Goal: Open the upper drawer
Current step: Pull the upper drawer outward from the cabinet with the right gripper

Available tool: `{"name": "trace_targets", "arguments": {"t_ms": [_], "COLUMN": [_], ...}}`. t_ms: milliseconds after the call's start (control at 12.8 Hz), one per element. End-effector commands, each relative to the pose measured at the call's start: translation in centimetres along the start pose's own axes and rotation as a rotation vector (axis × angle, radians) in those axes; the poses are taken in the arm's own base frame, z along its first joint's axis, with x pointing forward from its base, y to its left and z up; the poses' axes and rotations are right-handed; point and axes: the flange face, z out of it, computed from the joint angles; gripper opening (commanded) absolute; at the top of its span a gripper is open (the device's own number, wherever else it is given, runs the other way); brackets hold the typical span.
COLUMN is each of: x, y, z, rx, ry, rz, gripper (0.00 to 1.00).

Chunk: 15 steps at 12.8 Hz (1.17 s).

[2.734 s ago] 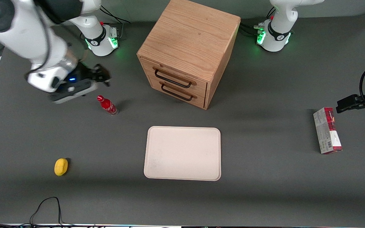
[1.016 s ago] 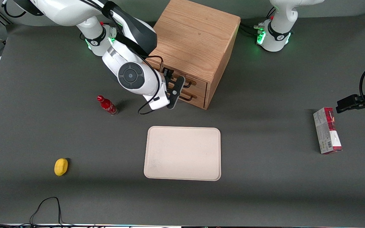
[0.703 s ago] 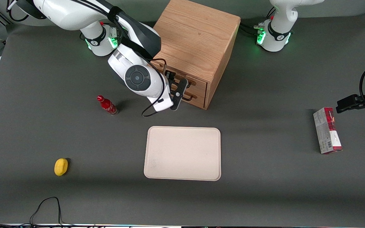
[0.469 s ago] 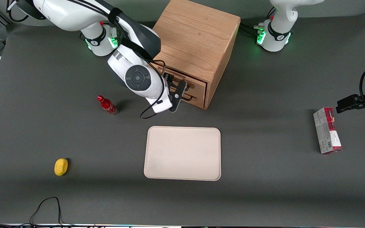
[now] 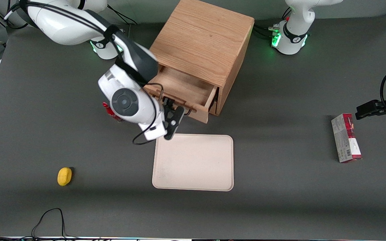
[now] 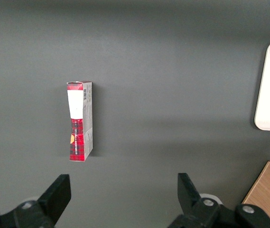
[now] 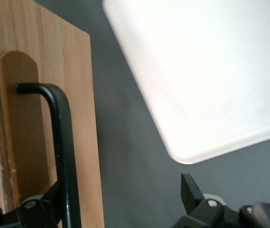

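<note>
Gripper (image 5: 175, 112) at the front of the upper drawer (image 5: 183, 89), jaws spread wide, one finger (image 7: 44, 209) against the black bar handle (image 7: 61, 142), the second clear of it. Drawer stands pulled out of the one oak cabinet (image 5: 201, 40). Nearer the camera: one cream tray (image 5: 193, 162); toward the working arm's end, one red bottle (image 5: 107, 108), one yellow object (image 5: 64, 176); toward the parked arm's end, one red carton (image 5: 346, 138).

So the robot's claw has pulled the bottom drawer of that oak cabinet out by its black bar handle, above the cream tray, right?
Not quite: the front view shows the upper drawer of the oak cabinet pulled out, not the bottom one. The rest holds: the gripper is at its thin black bar handle, with the cream tray nearer the camera.
</note>
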Motion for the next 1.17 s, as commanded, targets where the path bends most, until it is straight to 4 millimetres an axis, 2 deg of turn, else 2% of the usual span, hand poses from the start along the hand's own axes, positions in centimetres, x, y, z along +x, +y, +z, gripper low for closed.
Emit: {"name": "trace_targets", "arguments": {"t_ms": [0, 78, 312, 469, 547, 703, 781, 859, 1016, 1094], "x": [-0.8, -1.1, -1.8, -1.8, -1.9, -3.3, -3.8, -4.4, -8.2, -9.7], "y": [4.4, 5.8, 7.4, 7.7, 7.4, 7.9, 7.7, 6.8, 8.1, 8.2], "z": [-1.4, -2.1, -3.2, -3.4, -4.3, -7.7, -9.3, -11.9, -15.3, -17.8], "rx": [-0.043, -0.056, -0.081, -0.083, -0.096, -0.167, -0.185, -0.215, -0.222, -0.213], "ry": [0.019, 0.031, 0.051, 0.057, 0.058, 0.069, 0.084, 0.108, 0.107, 0.16], "rz": [-0.013, -0.006, 0.017, 0.021, 0.027, 0.054, 0.061, 0.076, 0.228, 0.281], "gripper": [1.0, 1.0, 1.0, 1.0, 1.0, 1.0, 1.0, 1.0, 1.0, 1.0]}}
